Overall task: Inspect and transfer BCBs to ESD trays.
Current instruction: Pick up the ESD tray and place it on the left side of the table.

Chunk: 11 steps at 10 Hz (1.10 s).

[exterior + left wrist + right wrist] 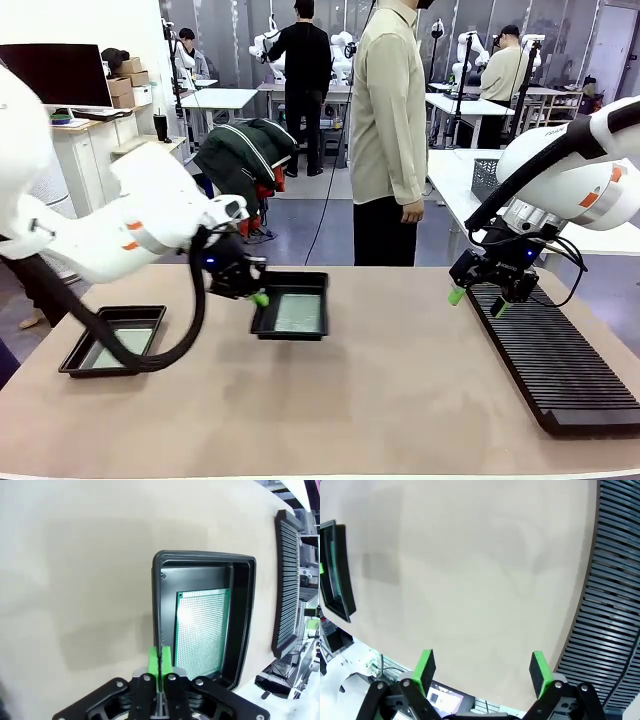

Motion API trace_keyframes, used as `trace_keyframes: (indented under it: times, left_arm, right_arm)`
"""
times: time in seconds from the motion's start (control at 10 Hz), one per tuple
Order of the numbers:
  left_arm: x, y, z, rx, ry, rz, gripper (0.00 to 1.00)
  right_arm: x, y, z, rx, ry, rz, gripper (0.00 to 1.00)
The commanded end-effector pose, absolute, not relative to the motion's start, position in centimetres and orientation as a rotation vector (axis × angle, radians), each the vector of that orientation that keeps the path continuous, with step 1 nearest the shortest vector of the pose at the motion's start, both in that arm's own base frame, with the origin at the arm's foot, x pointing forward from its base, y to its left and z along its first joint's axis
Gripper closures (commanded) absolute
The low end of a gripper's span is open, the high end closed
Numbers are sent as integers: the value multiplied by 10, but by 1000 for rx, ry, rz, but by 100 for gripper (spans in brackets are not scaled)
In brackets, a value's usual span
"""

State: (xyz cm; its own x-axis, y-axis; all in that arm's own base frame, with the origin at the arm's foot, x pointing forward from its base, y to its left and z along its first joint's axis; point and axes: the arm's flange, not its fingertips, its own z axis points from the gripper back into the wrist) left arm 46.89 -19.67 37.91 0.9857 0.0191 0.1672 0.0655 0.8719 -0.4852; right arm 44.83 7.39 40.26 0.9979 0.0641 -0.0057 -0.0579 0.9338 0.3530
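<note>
Front view: two black trays are seen, one on the beige table (400,390) and one held above it. One tray (113,340) lies near the left edge with a pale green board (118,343) flat on its floor. The second tray (291,305) is held in the air above the table's middle, with another board (299,312) lying flat inside it. The left pincer (259,297) is pressed together on the left rim of this middle tray, green pads at the rim. The right pincer (478,300) is held spread, nothing between its pads, just above the far-left end of a long black ribbed rack (550,360) lying along the right side of the table. A person in a light shirt (388,110) is seen standing at the far side, one hand (411,212) hanging down.

Left wrist view: the pincer (160,662) is shown pinching the tray's (240,630) rim wall, pads closed tight on it. The board (200,630) lies flat on the tray floor, its pale perforated face up, close to the pinched side. The ribbed rack (290,580) is seen well apart at the picture's right edge.

Right wrist view: the pincer (482,672) is spread wide over bare table (470,570), empty. The rack (615,595) is seen at the right side. A tray (340,575) with a green board edge (333,560) is visible at the far left, well apart.
</note>
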Motion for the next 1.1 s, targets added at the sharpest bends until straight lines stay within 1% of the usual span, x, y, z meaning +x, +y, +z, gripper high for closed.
trace_keyframes:
  times: [0.0,0.5,1.0]
  left_arm:
    - [459,-150,381,-488,-169,-26,97]
    - [459,-62,359,-486,-159,-7,97]
    - [459,-42,327,-477,-144,33,97]
  right_arm:
    - [449,75,404,345,21,48,0]
    - [449,75,404,345,21,48,0]
    - [449,75,404,345,21,48,0]
